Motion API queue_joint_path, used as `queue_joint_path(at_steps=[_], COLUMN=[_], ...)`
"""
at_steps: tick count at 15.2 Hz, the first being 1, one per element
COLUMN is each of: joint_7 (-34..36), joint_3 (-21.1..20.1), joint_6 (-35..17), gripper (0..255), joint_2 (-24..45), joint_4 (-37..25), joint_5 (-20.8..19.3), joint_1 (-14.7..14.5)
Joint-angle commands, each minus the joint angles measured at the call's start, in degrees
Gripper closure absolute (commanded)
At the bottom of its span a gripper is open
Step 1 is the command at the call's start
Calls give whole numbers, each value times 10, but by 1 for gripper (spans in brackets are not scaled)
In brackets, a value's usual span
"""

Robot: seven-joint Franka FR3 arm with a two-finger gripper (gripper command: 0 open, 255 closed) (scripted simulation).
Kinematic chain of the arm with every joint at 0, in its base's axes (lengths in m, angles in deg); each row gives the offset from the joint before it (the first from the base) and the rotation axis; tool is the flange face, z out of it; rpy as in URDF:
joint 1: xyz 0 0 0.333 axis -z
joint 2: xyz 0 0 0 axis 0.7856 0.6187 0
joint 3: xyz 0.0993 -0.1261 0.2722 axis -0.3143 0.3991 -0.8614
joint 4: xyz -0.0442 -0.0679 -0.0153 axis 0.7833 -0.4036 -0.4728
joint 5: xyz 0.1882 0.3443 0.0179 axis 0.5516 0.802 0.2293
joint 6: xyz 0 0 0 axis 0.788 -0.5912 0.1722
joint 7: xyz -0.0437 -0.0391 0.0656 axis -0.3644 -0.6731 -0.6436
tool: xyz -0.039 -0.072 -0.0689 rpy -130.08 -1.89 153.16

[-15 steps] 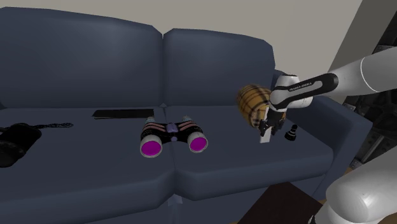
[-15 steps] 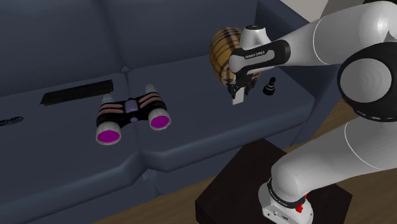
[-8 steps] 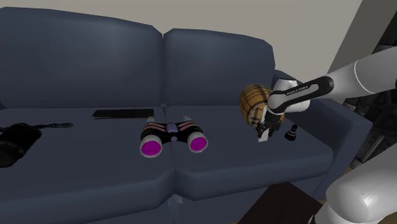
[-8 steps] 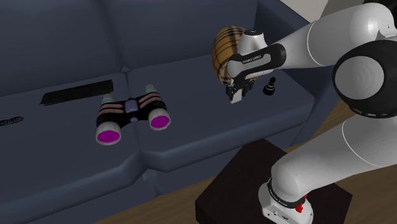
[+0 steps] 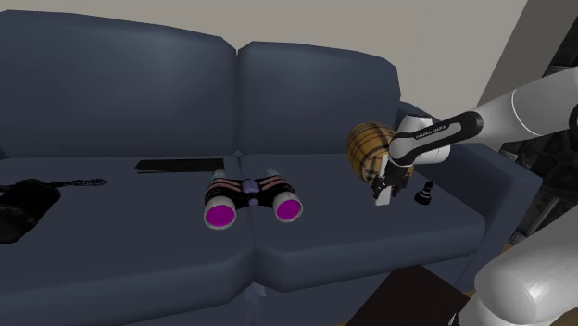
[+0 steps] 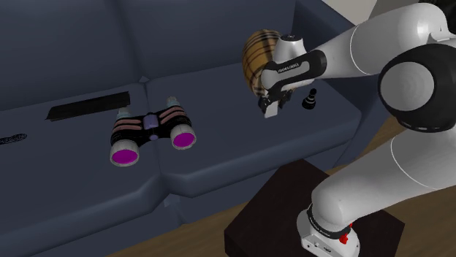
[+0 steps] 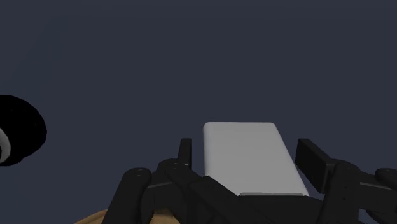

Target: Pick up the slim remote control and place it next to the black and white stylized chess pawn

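Shows the pincer [image 5: 383,189] clamped on the slim pale-grey remote [image 5: 380,201], hanging over the seat cushion at the end of the sofa [image 5: 324,245] nearest the stand. Confirms the grip from the wrist view: black fingers [image 7: 313,162] pressed against both long sides of the remote [image 7: 245,146], jaws parted only by its width.

Presents the remote's long axis in line with the fingers, steeply tilted, free end aimed down at the cushion and, by appearance, not touching it.

Locates the black chess pawn [image 5: 424,193] upright on the same cushion, near the pincer but apart from it, on the side toward the sofa's armrest. Repeats the arrangement in the second exterior view: pincer [image 6: 272,104], remote [image 6: 269,111], pawn [image 6: 310,98] toward that view's right. Registers in the wrist view a black rounded shape [image 7: 19,137] with a white patch, off to one side of the fingers, probably the pawn.

Places a plaid rounded object [image 5: 366,148] just behind the pincer, toward the backrest, and binoculars [image 5: 252,199] with magenta lenses well apart, at the seam between the two seat cushions.

Suggests, as the coming move, a short sideways carry toward the armrest end, then lowering and laying the remote flat beside the pawn. Calls for keeping the hanging end from knocking the pawn over.
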Motion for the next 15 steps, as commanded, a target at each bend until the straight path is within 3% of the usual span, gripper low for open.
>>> queue_joint_path(at_steps=[1, 4, 8, 15], joint_7=[-1, 6, 10, 10], joint_3=[4, -1, -6, -6], joint_6=[19, 24, 105, 105], gripper=[0, 0, 0, 0], joint_2=[18, 5, -40, -40], joint_4=[5, 14, -23, -23], joint_5=[2, 0, -3, -3], joint_1=[2, 1, 1, 1])
